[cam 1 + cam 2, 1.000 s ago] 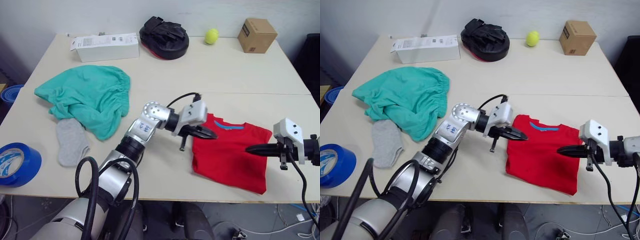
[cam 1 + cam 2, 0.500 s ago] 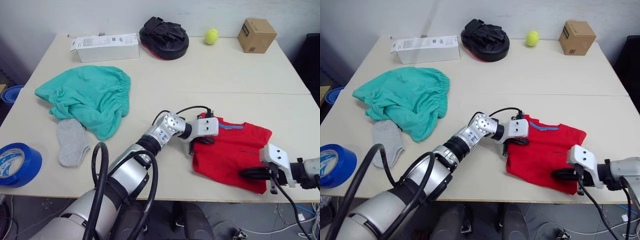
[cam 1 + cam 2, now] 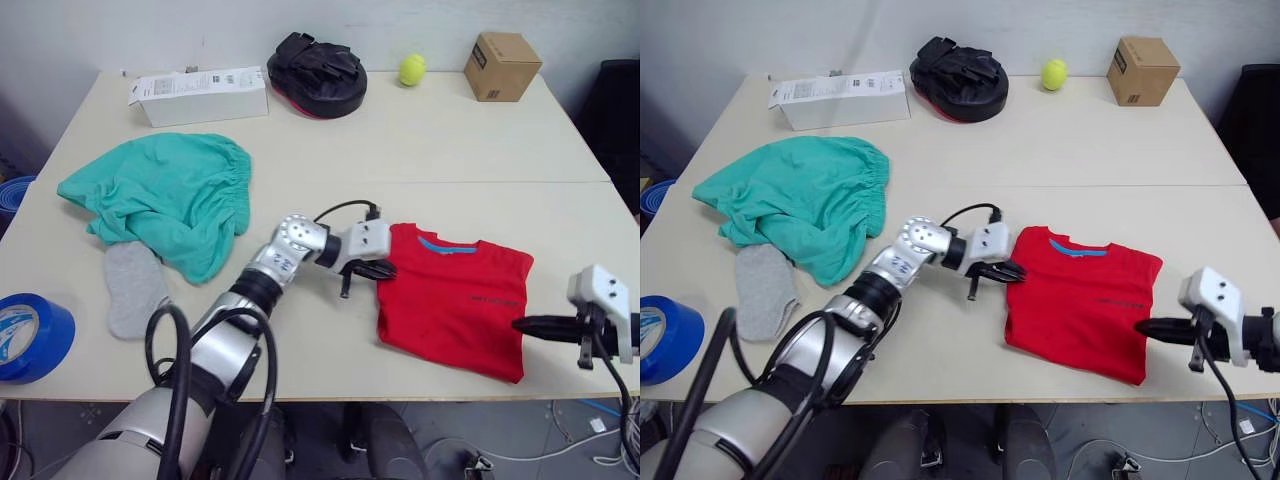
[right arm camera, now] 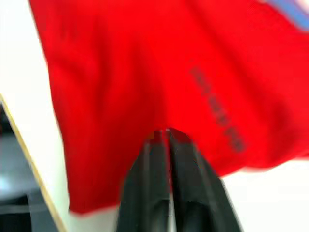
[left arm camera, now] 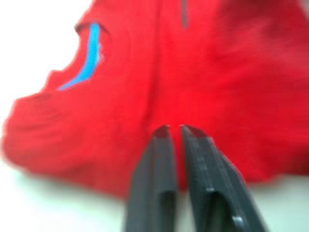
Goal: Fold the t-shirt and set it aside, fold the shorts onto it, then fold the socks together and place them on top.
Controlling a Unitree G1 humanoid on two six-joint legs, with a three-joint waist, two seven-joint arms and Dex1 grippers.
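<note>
The red t-shirt lies folded near the table's front right, blue neckline toward the back. My left gripper is at the shirt's left edge, its fingers shut with no cloth between them. At the middle of the shirt's right edge my right gripper is also shut and empty, the fingertips pointing at the red cloth. The teal-green shorts lie bunched at the left. One grey sock lies just in front of the shorts, its top tucked under them.
A blue tape roll sits at the front left edge. Along the back stand a white carton, a black padded mitt, a tennis ball and a cardboard box.
My left gripper has drawn back from over the shirt's collar area to its left edge. My right gripper has pulled away rightward from the shirt's front hem. The camera view has shifted slightly.
</note>
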